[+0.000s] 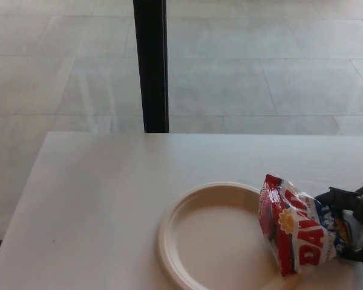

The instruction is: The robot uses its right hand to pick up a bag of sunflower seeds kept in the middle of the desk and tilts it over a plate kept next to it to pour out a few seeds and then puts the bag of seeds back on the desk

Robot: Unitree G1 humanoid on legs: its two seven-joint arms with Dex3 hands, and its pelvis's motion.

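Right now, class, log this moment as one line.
right hand: shut on bag | bag: over plate rim | plate: no seeds seen | left hand: not in view

The bag of sunflower seeds (296, 232) at lower right is crinkled glossy plastic; the plate (212, 238) looks matt, the desk (109, 193) smooth and matt.

Right hand (354, 225) at lower right edge of head view, black fingers (337, 196) curled closed on bag of sunflower seeds (296, 228), upper fingers over top, lower digit under. Left hand out of frame.
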